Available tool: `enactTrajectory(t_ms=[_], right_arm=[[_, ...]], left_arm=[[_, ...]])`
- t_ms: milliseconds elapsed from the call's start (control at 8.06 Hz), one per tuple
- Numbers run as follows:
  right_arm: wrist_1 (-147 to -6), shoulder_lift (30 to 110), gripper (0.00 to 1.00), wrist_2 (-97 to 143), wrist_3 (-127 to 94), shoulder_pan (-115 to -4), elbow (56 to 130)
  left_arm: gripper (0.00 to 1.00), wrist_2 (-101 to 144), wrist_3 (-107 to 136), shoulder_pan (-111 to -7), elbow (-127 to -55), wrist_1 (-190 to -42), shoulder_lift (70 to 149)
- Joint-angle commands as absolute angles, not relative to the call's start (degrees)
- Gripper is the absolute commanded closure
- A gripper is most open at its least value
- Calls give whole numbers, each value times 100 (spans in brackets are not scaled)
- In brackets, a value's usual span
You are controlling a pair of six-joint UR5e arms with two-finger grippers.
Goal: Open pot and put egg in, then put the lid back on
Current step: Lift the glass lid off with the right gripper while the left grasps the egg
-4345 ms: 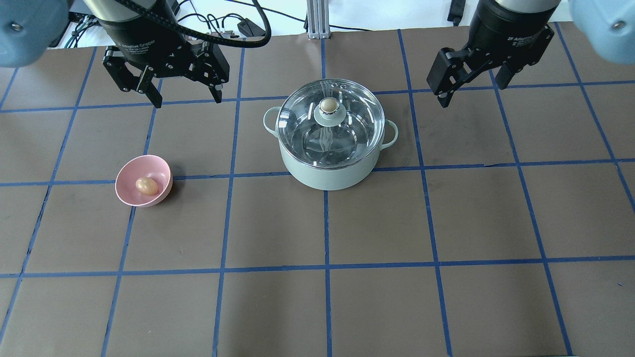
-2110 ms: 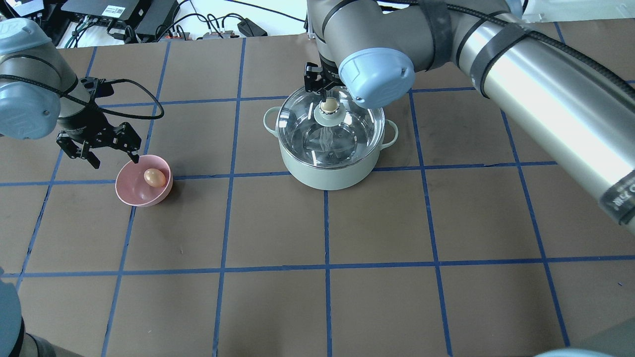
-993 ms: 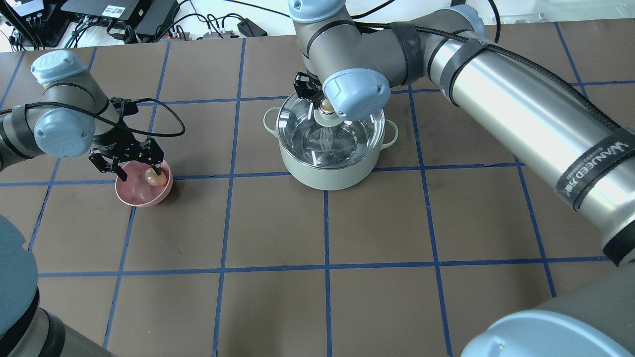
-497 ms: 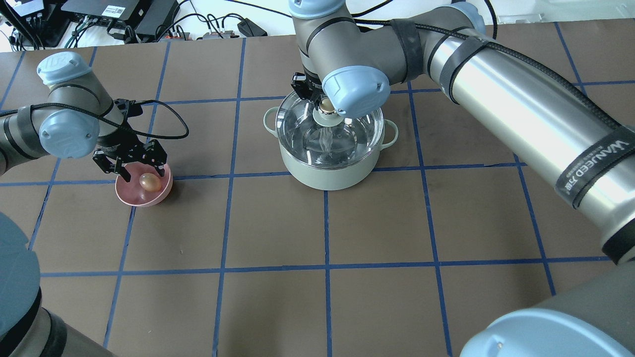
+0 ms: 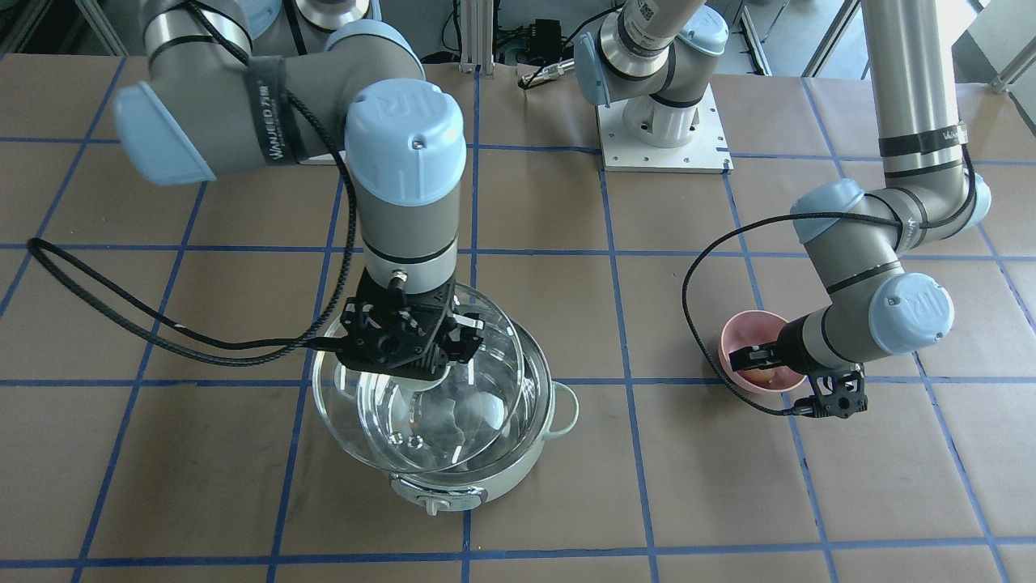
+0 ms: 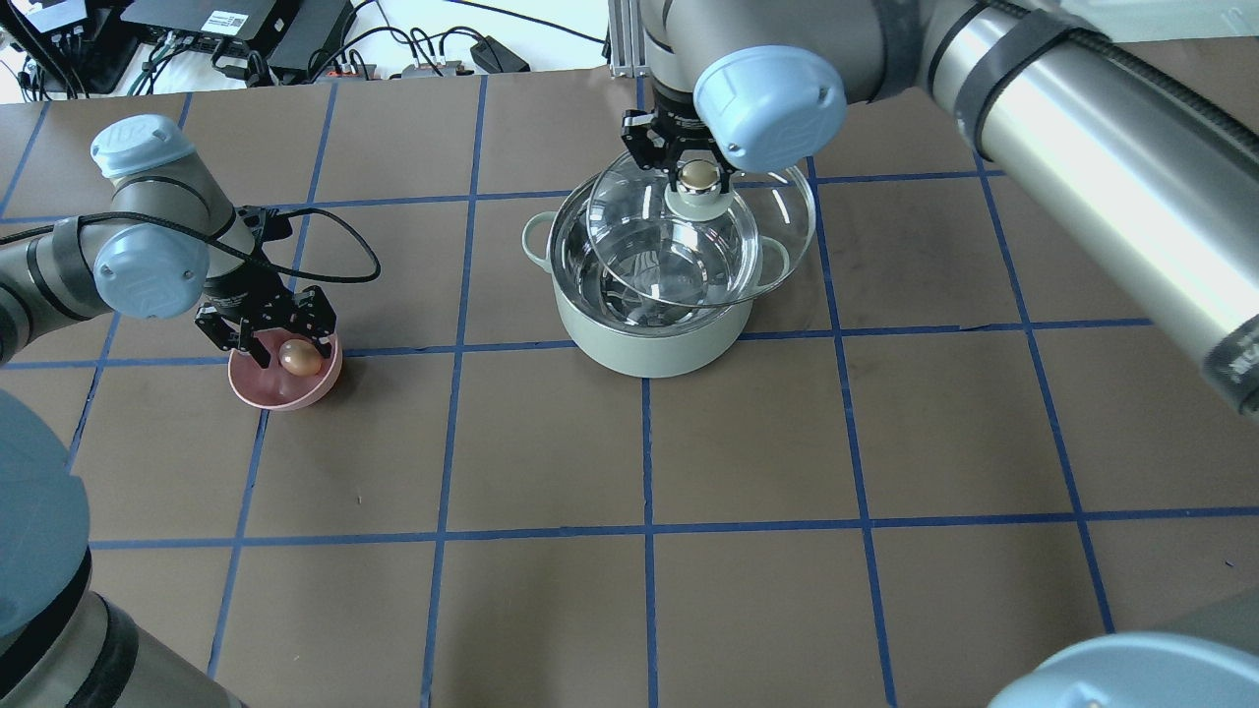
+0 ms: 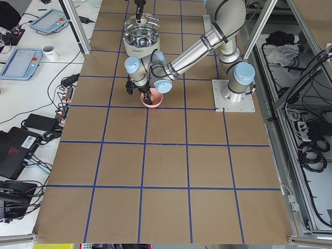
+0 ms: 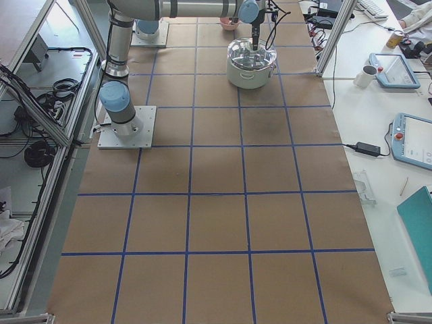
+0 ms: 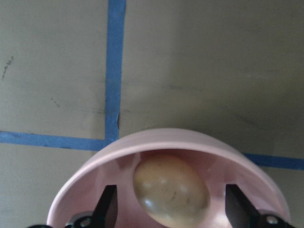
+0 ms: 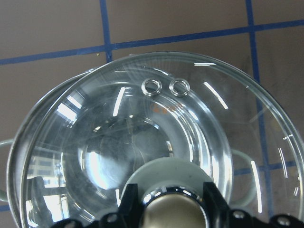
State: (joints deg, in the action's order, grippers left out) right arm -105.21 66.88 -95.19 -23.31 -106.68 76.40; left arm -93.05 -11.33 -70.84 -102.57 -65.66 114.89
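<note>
Right now the egg [image 6: 300,359] lies in the pink bowl [image 6: 270,395] on the surface [image 6: 590,442], so it has not gone into the pot yet. The left end effector [image 6: 283,350] is down in the bowl with its two fingers wide apart, one on each side of the egg and not touching it. I think that is so they can squeeze it next. The left arm is bent low, wrist pointing down. Farther back stands the pot [image 6: 649,344], shiny inside. The lid [image 6: 689,246] hangs above it, a bit to the robot's right, likely to make room for the egg. The right end effector [image 6: 699,179] is closed tight on the lid's knob [image 6: 699,173], the easy part to hold. The right arm reaches across, wrist straight down.
</note>
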Motion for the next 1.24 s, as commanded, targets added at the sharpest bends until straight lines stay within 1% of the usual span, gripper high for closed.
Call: enactTrajectory(t_ms=[0, 124, 248, 372, 497, 621, 745, 869, 1117], right_arm=[[-10055, 7136, 100, -9545, -840, -9785, 7725], [-9933, 7215, 100, -9501, -348, -9469, 7760], [-9871, 7285, 100, -9484, 258, -9066, 7839], [-9844, 7382, 100, -9475, 638, -8740, 7936], [-9852, 7418, 100, -9475, 1138, -8493, 8041], [-9853, 7427, 100, -9449, 1369, -8281, 8112], [-9861, 7427, 100, -9344, 1545, -8123, 8156], [-9896, 7427, 100, -9334, 2069, -7904, 8182], [-9896, 7427, 100, -9220, 2469, -7594, 8296]], left_arm=[[19, -9308, -1169, -7084, -10257, -6565, 11531], [24, -9308, -1169, -7084, -10257, -6565, 11531], [33, -9299, -1178, -7084, -10257, -6565, 11531], [46, -9299, -1178, -7084, -10257, -6565, 11540], [56, -9299, -1178, -7084, -10257, -6574, 11540], [59, -9299, -1178, -7084, -10257, -6574, 11540], [60, -9290, -1178, -7084, -10266, -6574, 11540], [64, -9290, -1169, -7084, -10292, -6566, 11540], [65, -9281, -1169, -7084, -10292, -6574, 11505]])
